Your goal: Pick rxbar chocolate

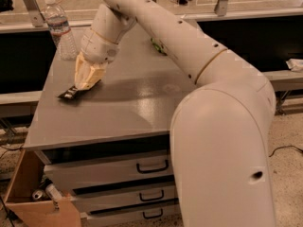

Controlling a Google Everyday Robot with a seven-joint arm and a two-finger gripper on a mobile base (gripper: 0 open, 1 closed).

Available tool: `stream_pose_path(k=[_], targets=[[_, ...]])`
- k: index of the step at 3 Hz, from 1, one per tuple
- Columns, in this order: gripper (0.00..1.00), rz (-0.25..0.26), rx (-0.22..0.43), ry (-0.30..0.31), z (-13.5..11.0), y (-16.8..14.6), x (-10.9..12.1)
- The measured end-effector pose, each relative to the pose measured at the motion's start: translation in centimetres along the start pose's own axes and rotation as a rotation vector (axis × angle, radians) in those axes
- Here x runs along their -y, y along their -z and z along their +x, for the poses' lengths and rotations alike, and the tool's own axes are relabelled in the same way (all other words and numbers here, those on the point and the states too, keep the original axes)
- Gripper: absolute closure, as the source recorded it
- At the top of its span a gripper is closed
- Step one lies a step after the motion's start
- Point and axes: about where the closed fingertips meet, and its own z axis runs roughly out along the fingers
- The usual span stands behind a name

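Note:
The rxbar chocolate (69, 94) is a flat dark bar with pale lettering, near the left edge of the grey table (123, 108). My gripper (86, 82) points down at the bar's middle, its pale fingers (83, 74) closed there. The bar hangs tilted, its right end raised and its left end low by the table top. My arm reaches in from the lower right across the table.
A clear water bottle (58, 28) stands at the table's back left corner. A green snack bag (158, 47) peeks out behind my arm at the back. Drawers (142, 167) sit under the table, and an open cardboard box (33, 197) is on the floor at lower left.

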Motion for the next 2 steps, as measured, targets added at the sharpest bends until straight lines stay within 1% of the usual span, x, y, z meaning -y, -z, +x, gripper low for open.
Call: stream_pose_path(k=[1,2], targets=[[1.00,0.094,0.008,-0.047,0.7,3.1,0.3],[1.00,0.191,0.007,-0.084,1.4,6.4,0.1]])
